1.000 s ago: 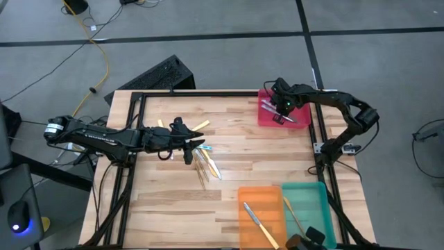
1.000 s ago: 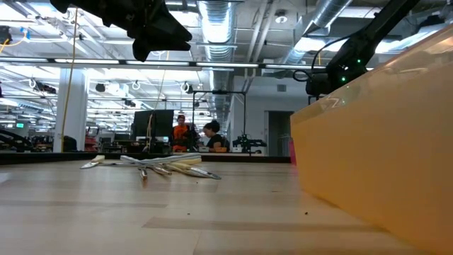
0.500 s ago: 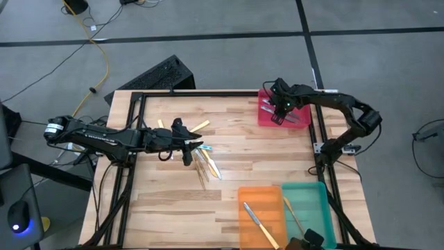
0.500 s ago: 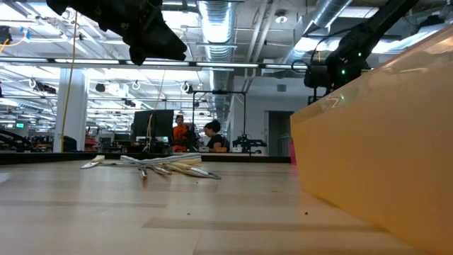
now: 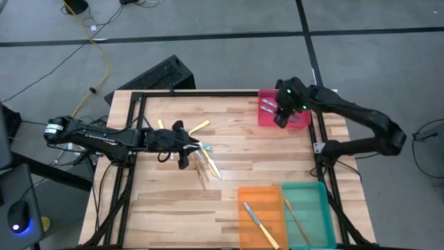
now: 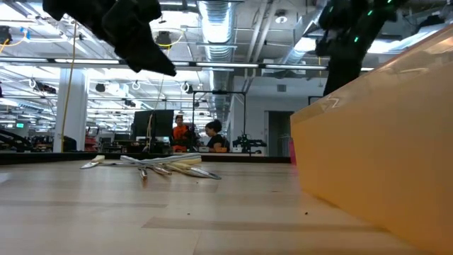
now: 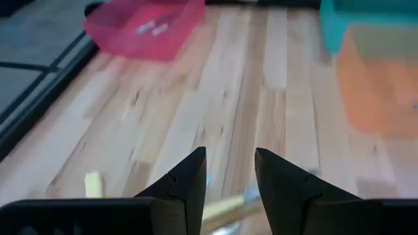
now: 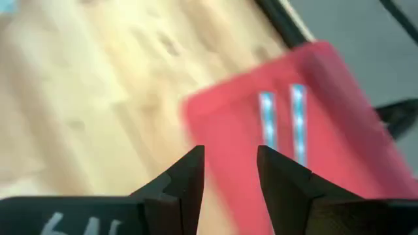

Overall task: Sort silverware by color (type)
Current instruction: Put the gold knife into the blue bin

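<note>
White handwritten marks are seen on the right gripper; the left gripper is held parted and empty over the silverware pile at mid-table; the right gripper, parted and empty, is poised over the red tray, where two blurred blue-handled pieces are made out.

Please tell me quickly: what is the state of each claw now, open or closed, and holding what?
Left claw: open, holding nothing, above the loose silverware pile.
Right claw: open, empty, over the red rectangular plastic tray.
</note>
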`<state>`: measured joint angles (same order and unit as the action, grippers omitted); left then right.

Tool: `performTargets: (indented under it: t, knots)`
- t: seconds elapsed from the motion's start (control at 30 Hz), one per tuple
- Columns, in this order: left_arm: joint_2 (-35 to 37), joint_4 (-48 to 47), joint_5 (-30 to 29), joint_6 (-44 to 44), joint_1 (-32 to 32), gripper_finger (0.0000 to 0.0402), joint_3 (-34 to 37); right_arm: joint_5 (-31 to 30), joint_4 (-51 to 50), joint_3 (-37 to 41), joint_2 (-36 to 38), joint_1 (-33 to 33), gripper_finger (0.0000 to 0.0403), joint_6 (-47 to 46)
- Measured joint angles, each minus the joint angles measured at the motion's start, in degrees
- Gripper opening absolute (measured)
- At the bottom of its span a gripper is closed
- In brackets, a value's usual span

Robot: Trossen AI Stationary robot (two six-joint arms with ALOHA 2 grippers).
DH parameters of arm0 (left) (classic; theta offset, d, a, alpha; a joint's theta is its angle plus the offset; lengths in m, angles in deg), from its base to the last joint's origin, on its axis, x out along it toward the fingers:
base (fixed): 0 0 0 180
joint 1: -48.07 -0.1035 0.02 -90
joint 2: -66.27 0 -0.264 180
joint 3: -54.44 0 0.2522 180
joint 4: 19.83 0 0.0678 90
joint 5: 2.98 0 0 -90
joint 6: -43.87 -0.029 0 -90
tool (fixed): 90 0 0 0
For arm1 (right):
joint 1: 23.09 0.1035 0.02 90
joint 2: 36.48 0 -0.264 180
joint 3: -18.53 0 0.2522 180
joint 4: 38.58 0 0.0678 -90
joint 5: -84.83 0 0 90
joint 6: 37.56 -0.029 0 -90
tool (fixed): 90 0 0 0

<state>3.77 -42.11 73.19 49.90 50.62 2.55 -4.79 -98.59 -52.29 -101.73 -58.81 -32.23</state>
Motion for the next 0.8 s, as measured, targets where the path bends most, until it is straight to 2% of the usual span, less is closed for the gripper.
performTargets:
  t: [0.13, 0.3, 0.6, 0.8]
  knots:
    - [-0.17, -3.95, 0.14, -0.86, 0.07, 0.0116, 0.03, 0.27, -1.64, 0.00, 5.89, 6.98, 0.0166, -5.39]
    - [-0.17, -6.82, 0.10, -1.08, 0.07, 0.0116, 0.04, -0.41, -1.31, 0.00, 9.55, 16.22, 0.0166, -12.59]
    - [-2.39, -6.69, -0.10, -4.76, -0.02, 0.0116, 0.07, -10.70, -1.12, 1.42, 8.50, 32.23, 0.0166, -20.67]
    - [-7.65, -5.79, 5.73, -9.43, 0.02, 0.0116, 0.07, -15.72, -0.84, 1.46, 5.73, 40.73, 0.0166, -25.25]
